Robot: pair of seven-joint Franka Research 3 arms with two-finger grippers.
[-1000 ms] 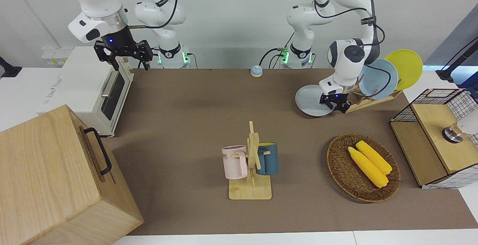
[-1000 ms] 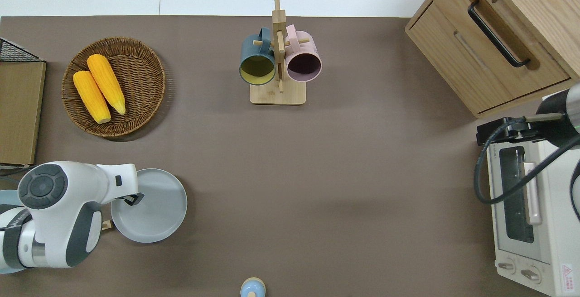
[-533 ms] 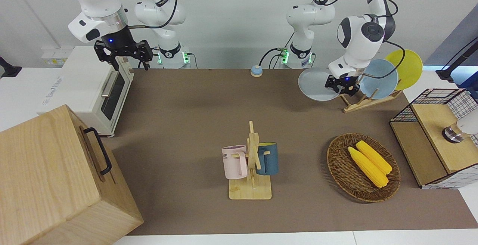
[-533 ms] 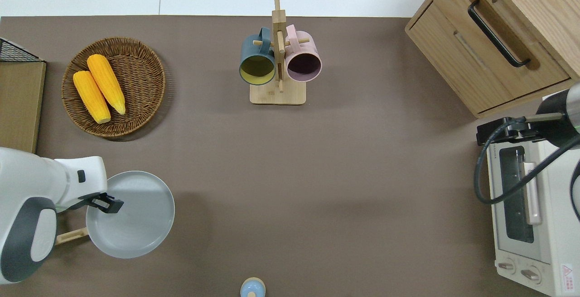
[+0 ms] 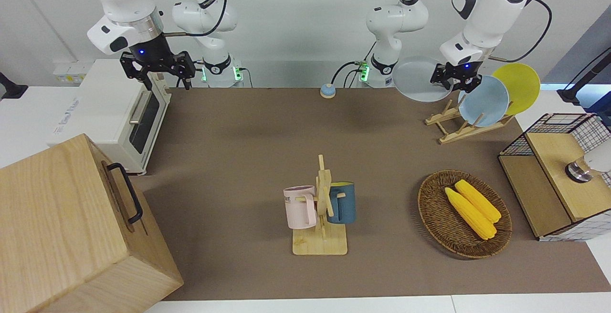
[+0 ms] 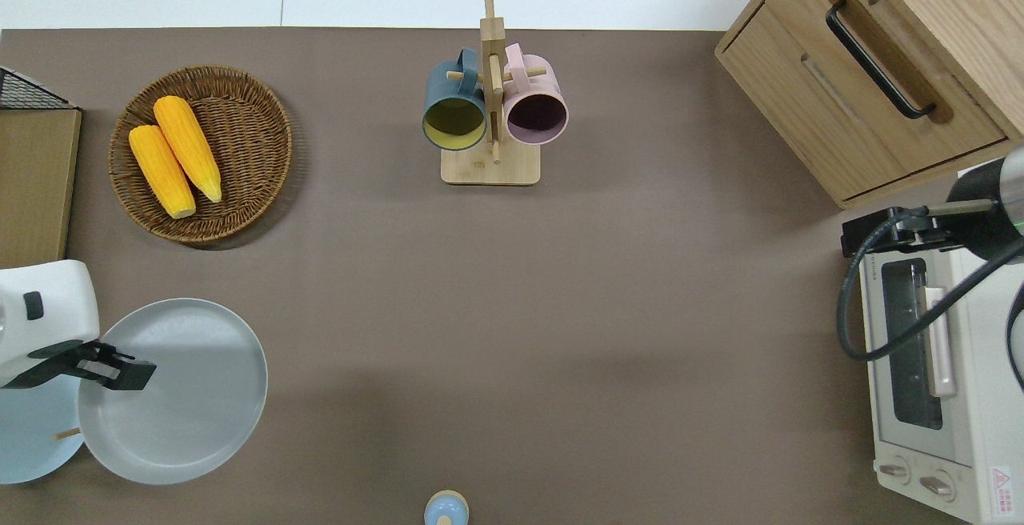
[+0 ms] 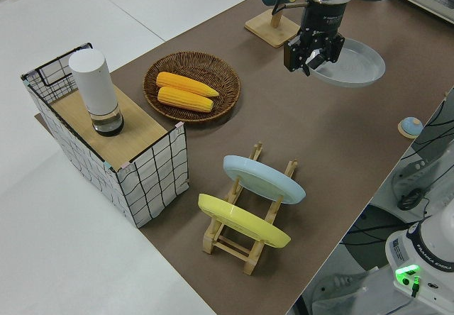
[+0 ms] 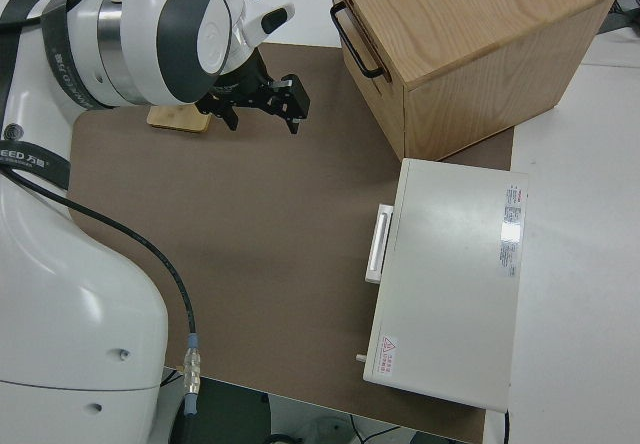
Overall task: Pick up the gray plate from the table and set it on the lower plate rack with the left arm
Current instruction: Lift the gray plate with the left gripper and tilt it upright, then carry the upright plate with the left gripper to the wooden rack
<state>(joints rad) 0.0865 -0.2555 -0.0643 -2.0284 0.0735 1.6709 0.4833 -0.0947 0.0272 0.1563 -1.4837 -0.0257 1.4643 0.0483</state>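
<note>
The gray plate (image 5: pixel 419 80) (image 6: pixel 180 393) (image 7: pixel 352 64) hangs in the air, nearly level, with my left gripper (image 5: pixel 456 78) (image 6: pixel 112 370) (image 7: pixel 312 54) shut on its rim. In the overhead view it is over the table beside the lower plate rack (image 5: pixel 470 129) (image 7: pixel 227 242), and its edge overlaps the light blue plate (image 5: pixel 487 100) (image 6: pixel 28 441). That plate and a yellow plate (image 5: pixel 520 86) (image 7: pixel 241 221) stand in the rack's slots. The slots at the rack's end toward the table's middle hold nothing. My right gripper (image 5: pixel 157 73) (image 8: pixel 265 104) is parked and open.
A mug stand (image 5: pixel 321 241) with a pink and a dark blue mug stands mid-table. A wicker basket (image 5: pixel 432 208) holds two corn cobs. A wire crate (image 5: pixel 556 174) sits at the left arm's end. A toaster oven (image 5: pixel 110 112) and wooden cabinet (image 5: pixel 71 227) fill the right arm's end.
The left gripper has lifted the gray plate off the table and carried it up, toward the rack and the left arm's end. The right arm has not moved.
</note>
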